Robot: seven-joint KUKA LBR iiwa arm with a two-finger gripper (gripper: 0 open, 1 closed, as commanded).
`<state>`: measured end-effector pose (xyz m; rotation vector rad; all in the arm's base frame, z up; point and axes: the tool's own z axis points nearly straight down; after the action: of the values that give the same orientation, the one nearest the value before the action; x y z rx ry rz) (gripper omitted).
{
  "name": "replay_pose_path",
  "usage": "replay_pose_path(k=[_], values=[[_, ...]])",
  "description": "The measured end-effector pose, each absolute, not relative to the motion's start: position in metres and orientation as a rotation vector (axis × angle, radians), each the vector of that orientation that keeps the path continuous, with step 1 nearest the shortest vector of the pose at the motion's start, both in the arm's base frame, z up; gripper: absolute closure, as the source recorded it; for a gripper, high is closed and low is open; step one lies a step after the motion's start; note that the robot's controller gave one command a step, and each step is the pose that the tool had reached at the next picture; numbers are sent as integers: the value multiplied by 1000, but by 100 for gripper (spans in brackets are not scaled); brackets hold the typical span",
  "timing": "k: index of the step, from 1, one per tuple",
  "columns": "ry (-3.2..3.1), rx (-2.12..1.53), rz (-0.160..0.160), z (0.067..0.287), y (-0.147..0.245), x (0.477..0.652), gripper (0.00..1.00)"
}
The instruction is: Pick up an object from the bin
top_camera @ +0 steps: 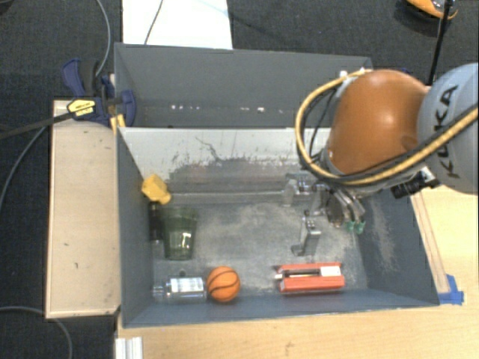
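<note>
Gripper (pixel 309 241) hangs low over bare bin floor, right of centre; can't make out whether the jaws are apart or together, and nothing is visible between them. Orange wrist cover and looped cables sit above it, arm coming in from the right

Nearest thing: flat red-and-white box (pixel 310 279), lying on its broad face just in front of the gripper, close along the front wall. Likely the pick candidate judging by closeness alone, no contact seen. With the box this close to the front wall, there's probably little room on that side, so a grasp across its short width looks safer than end to end

Further left along the same wall: small orange basketball (pixel 223 283), touching or nearly touching a clear bottle (pixel 179 289) lying on its side. The ball is round and would probably roll if nudged

Left side: green translucent cup (pixel 179 234) lying on its side, a dark slim thing (pixel 153 223) just beside it, kind unclear, and a yellow lump (pixel 156 189) against the left wall

All items hug the edges of the grey metal bin (pixel 239 96); middle floor is bare, so the gripper has clear room around it
</note>
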<state>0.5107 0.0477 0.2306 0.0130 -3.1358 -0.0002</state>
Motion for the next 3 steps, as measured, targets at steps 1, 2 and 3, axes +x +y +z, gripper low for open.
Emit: replay_pose_path(k=[1, 2, 3], values=[[-3145, 10, -1, 235, 47, 512, 0], [-3146, 105, -1, 175, 17, 500, 0], [-3128, 312, -1, 159, -22, 481, 0]])
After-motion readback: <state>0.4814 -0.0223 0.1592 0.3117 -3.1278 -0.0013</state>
